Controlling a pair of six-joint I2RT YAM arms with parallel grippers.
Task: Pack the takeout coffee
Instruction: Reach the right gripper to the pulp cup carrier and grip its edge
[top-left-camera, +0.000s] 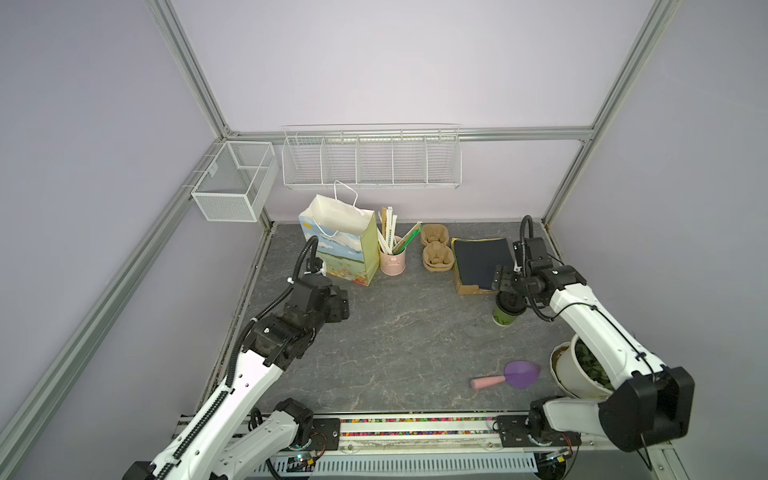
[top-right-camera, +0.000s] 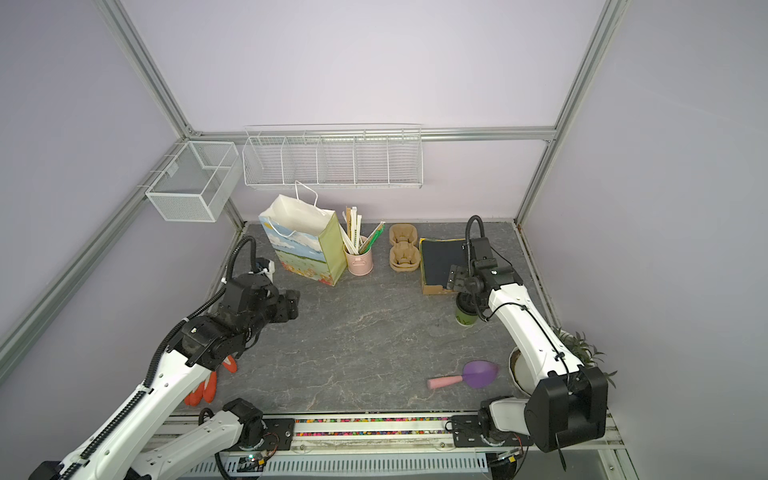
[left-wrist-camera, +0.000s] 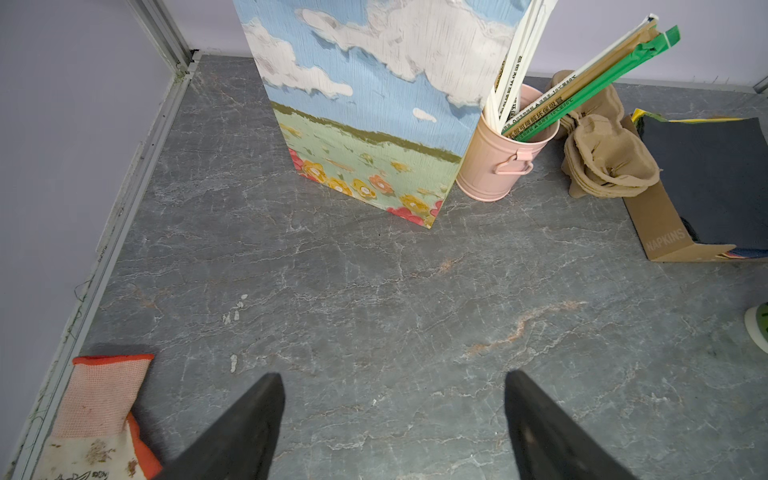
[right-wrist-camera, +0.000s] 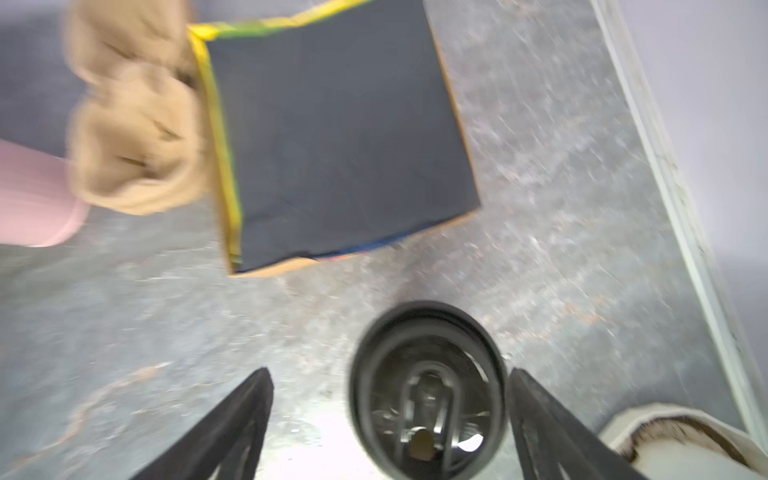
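The takeout coffee (top-left-camera: 506, 316) (top-right-camera: 465, 318) is a green paper cup with a black lid (right-wrist-camera: 428, 390), upright on the grey table near the right side. My right gripper (top-left-camera: 508, 296) (top-right-camera: 464, 296) (right-wrist-camera: 390, 372) hovers just above it, open. The lid lies between the fingers, close against one finger and well apart from the other. A paper bag (top-left-camera: 345, 249) (top-right-camera: 305, 245) (left-wrist-camera: 365, 104) printed with sky and flowers stands open at the back left. My left gripper (top-left-camera: 343, 305) (top-right-camera: 294, 305) (left-wrist-camera: 392, 374) is open over bare table in front of the bag, holding nothing.
A pink bucket of straws (top-left-camera: 392, 262) stands beside the bag. To its right are brown cup carriers (top-left-camera: 435, 249) and a napkin box (top-left-camera: 478, 266). A purple scoop (top-left-camera: 519, 374) and a white plant pot (top-left-camera: 575, 370) sit front right. A glove (left-wrist-camera: 95, 411) lies front left.
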